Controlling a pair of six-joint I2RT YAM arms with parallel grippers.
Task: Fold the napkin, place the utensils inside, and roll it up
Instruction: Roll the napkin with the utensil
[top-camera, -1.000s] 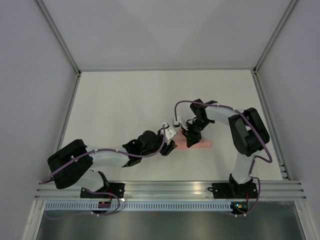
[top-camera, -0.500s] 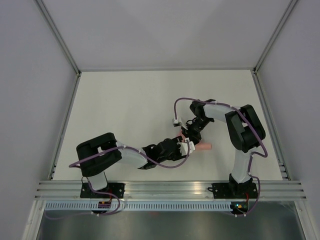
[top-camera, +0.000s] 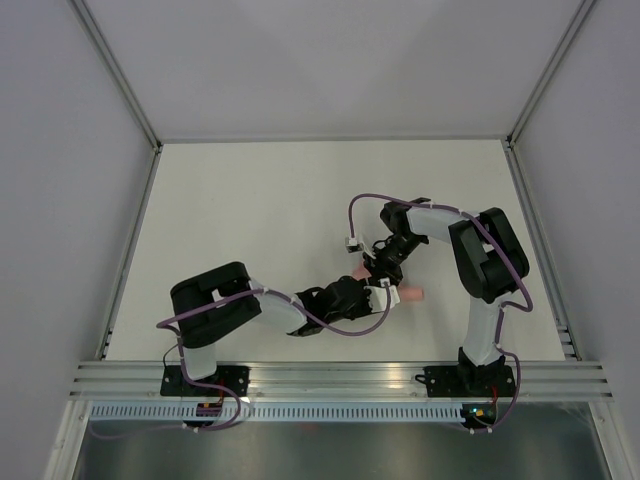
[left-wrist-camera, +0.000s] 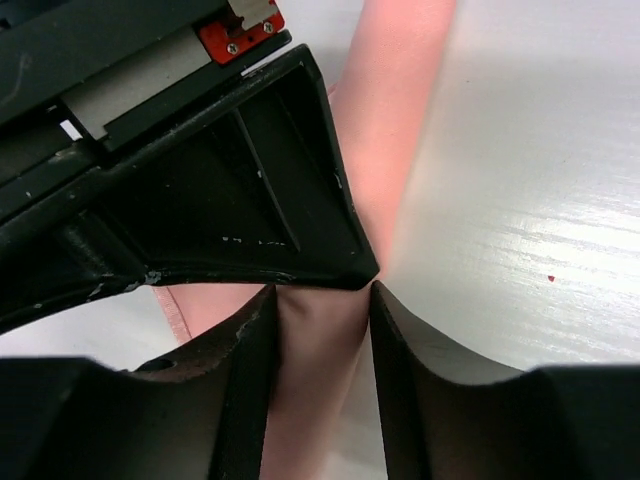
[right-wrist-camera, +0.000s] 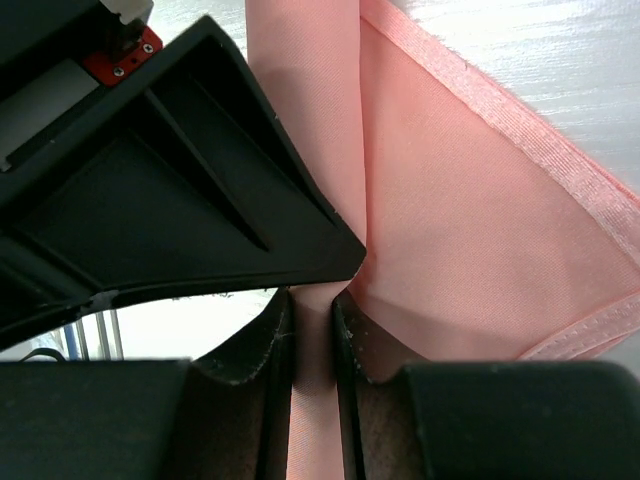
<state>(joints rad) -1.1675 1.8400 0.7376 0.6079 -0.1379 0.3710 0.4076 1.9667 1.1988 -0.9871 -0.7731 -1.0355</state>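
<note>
The napkin (top-camera: 409, 292) is a narrow salmon-pink roll on the white table, mostly covered by both grippers. In the left wrist view the roll (left-wrist-camera: 392, 130) runs between my left gripper's (left-wrist-camera: 322, 300) fingers, which are closed round it. In the right wrist view my right gripper (right-wrist-camera: 313, 300) pinches a narrow fold of the napkin (right-wrist-camera: 470, 220), and a flat hemmed corner lies to the right. From above, the left gripper (top-camera: 372, 293) sits just in front of the right gripper (top-camera: 386, 268), nearly touching it. The utensils are hidden.
The white table (top-camera: 250, 210) has metal rails on its left and right sides. Each wrist view is half filled by the other gripper's black body, the right one (left-wrist-camera: 240, 190) and the left one (right-wrist-camera: 180, 180), very close by.
My left arm has swung right along the roll and now grips it directly in front of the right gripper. The right gripper has stayed in place with the napkin. Less of the roll shows.
</note>
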